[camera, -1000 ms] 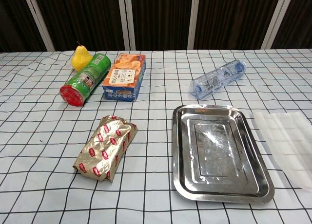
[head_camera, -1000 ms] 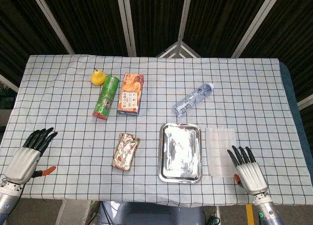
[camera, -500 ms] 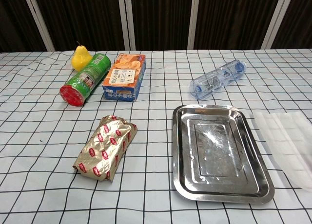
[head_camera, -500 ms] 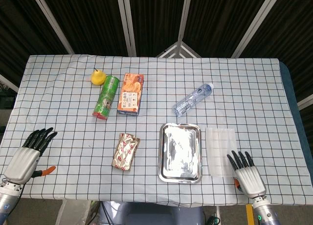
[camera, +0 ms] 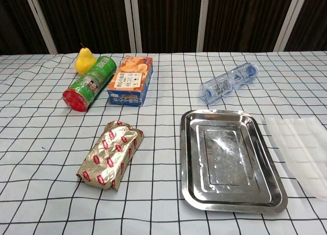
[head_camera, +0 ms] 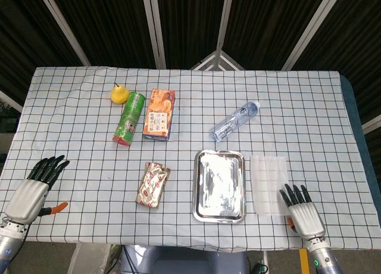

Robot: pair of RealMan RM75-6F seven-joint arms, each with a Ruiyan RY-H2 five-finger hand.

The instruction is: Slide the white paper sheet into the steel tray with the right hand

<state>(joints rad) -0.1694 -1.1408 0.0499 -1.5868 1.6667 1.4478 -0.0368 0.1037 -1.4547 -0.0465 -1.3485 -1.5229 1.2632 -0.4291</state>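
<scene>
The white paper sheet point(head_camera: 268, 183) lies flat on the checked cloth just right of the steel tray point(head_camera: 219, 185); the chest view shows the sheet point(camera: 302, 150) at the right edge, beside the tray point(camera: 229, 159). My right hand point(head_camera: 303, 213) is at the table's front edge, just right of and below the sheet's near corner, fingers apart and holding nothing. My left hand point(head_camera: 34, 187) hovers open at the front left, far from both. Neither hand shows in the chest view.
A foil snack packet point(head_camera: 153, 184) lies left of the tray. Behind it are a green can point(head_camera: 130, 117), an orange box point(head_camera: 159, 114) and a yellow pear point(head_camera: 119, 93). A clear bottle point(head_camera: 234, 122) lies behind the tray.
My right hand has drawn back towards the front edge and slightly right, its fingertips still at the sheet's right edge. Sheet, tray and left hand have not moved.
</scene>
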